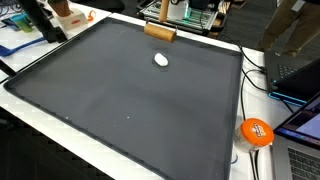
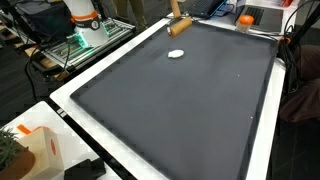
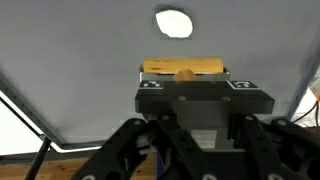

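A robot gripper [image 3: 188, 76] is clenched on a small wooden roller [image 3: 185, 68], its jaws pressed against the roller's handle. The wrist view looks down past the black gripper body at the tan roller and the rounded end of its wooden handle.

In both exterior views the wooden roller is held up over the far edge of a large dark grey mat [image 1: 130, 100] that covers most of a white table [image 2: 85, 130]. The roller is lifted clear of the mat.

A small white oval object [image 1: 161, 59] lies on the mat apart from the roller.

An orange round object [image 1: 256, 132] rests on the table beyond the mat's corner; its white lettering is too small to read.
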Motion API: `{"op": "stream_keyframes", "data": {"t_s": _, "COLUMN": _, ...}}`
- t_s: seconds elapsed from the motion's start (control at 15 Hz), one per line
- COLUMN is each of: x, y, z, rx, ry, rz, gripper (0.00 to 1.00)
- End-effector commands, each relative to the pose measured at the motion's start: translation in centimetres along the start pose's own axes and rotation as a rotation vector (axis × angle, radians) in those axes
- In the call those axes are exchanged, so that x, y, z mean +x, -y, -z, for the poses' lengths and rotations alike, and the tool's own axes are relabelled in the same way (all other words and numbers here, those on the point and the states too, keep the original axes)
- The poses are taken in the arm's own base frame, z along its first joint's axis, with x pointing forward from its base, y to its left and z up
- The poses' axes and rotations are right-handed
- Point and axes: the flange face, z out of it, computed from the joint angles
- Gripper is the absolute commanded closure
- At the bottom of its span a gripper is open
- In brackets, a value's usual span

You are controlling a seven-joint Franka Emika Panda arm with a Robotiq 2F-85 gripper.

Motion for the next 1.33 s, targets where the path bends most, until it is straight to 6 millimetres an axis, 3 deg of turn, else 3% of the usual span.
{"op": "stream_keyframes", "data": {"t_s": 0.0, "x": 1.7, "y": 0.4, "z": -0.5, "rx": -0.019, "ry": 0.013, "rz": 0.013, "gripper": 0.78}}
{"op": "stream_keyframes", "data": {"t_s": 0.8, "x": 6.6, "y": 1.7, "z": -0.9, "rx": -0.072, "ry": 0.119, "rz": 0.053, "gripper": 0.78}}
{"op": "stream_keyframes", "data": {"t_s": 0.87, "x": 5.6, "y": 1.5, "z": -1.2, "rx": -0.057, "ry": 0.105, "rz": 0.057, "gripper": 0.53}}
{"op": "stream_keyframes", "data": {"t_s": 1.0, "x": 6.2, "y": 1.6, "z": -1.2, "rx": -0.056, "ry": 0.114, "rz": 0.054, "gripper": 0.53}}
{"op": "stream_keyframes", "data": {"t_s": 1.07, "x": 6.4, "y": 1.6, "z": -1.3, "rx": -0.055, "ry": 0.116, "rz": 0.053, "gripper": 0.78}}
{"op": "stream_keyframes", "data": {"t_s": 1.27, "x": 7.3, "y": 1.7, "z": -2.8, "rx": -0.058, "ry": 0.168, "rz": 0.048, "gripper": 0.78}}
